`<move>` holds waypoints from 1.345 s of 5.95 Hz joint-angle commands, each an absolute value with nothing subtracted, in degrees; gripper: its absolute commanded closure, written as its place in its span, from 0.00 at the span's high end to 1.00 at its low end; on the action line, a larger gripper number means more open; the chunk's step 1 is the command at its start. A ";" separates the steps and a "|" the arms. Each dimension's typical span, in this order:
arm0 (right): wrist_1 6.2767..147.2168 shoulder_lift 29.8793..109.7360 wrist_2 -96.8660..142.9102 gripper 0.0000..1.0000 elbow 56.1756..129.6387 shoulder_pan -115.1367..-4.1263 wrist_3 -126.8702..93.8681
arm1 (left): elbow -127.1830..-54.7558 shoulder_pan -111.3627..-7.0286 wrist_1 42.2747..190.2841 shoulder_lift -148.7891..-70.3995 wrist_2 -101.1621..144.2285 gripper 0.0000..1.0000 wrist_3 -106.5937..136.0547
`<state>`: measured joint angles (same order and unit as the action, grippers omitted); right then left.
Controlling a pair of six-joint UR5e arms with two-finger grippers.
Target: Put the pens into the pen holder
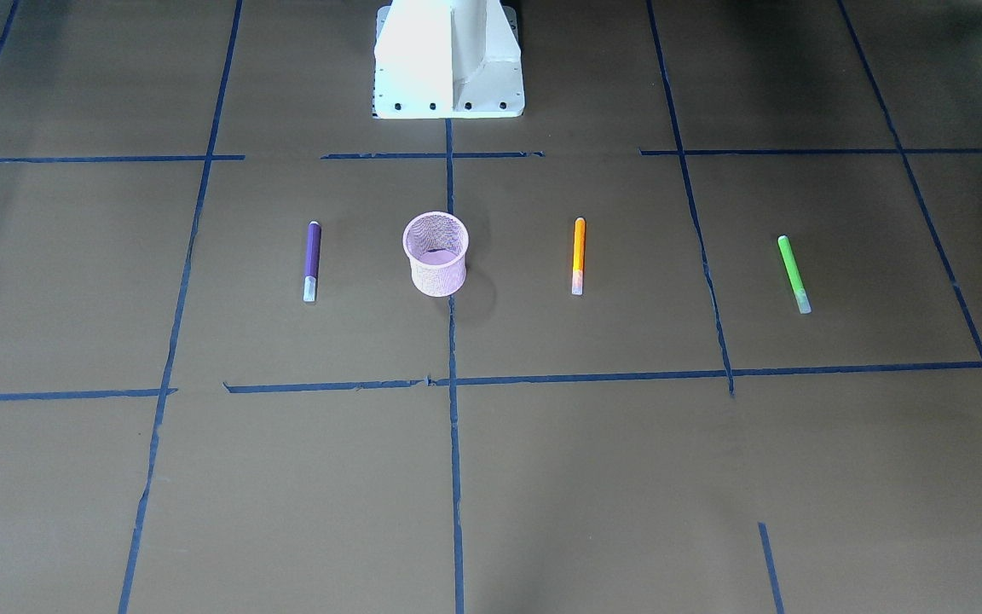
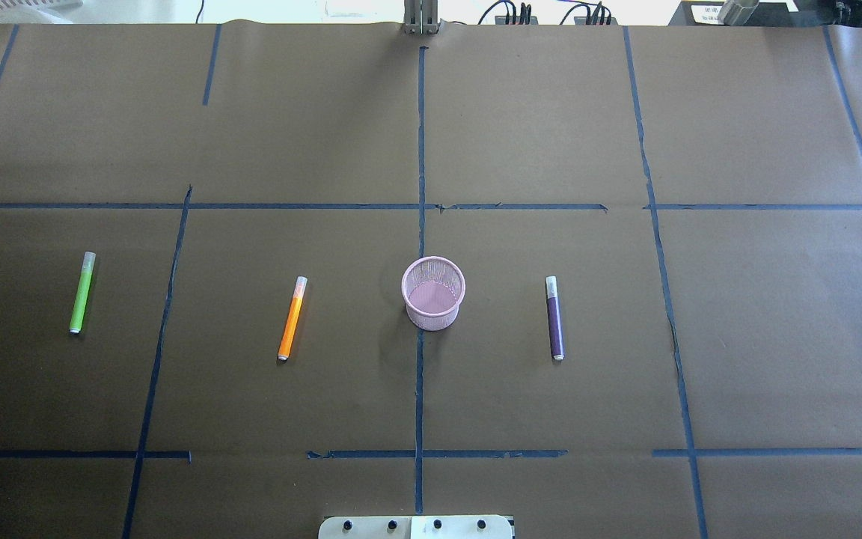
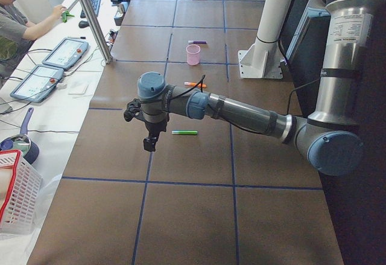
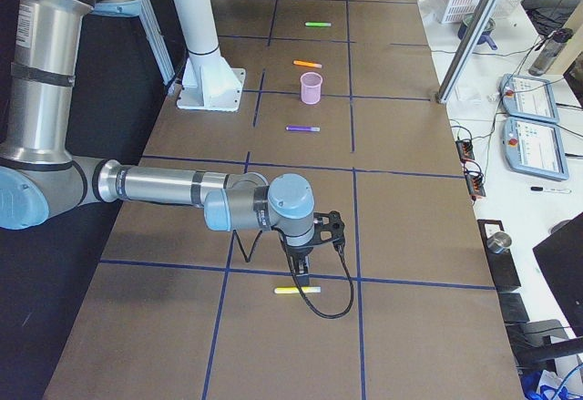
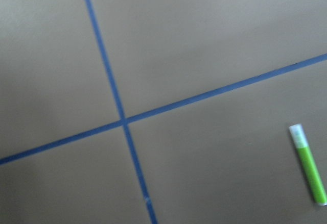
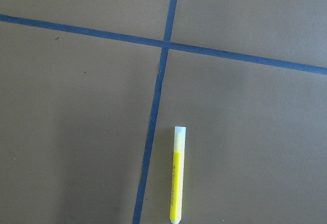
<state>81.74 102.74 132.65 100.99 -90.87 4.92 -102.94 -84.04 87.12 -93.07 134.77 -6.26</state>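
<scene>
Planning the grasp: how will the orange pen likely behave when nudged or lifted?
The orange pen lies flat and looks slim and round, so a sideways nudge would probably roll it. It appears straight and rigid, likely light. Its smooth-looking barrel might slip in a loose pinch.

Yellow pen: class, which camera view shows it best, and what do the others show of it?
The right wrist view: the yellow pen lies close and sharp, its pale cap plain. Exterior right shows it small by the right gripper. Exterior left shows only a far, tiny streak. Overhead, front-facing and left wrist views miss it.
</scene>
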 commanded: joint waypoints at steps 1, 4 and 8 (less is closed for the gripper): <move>81.74 102.74 133.32 1.00 100.99 -90.70 4.92 | -103.53 -75.91 90.24 -93.16 135.96 1.00 7.95; 80.34 103.01 133.42 1.00 100.99 -90.70 4.92 | -102.22 -62.53 104.65 -92.99 127.77 1.00 38.08; 80.33 103.01 133.42 1.00 100.90 -90.70 4.92 | -94.84 -53.37 113.82 -95.44 124.20 1.00 47.80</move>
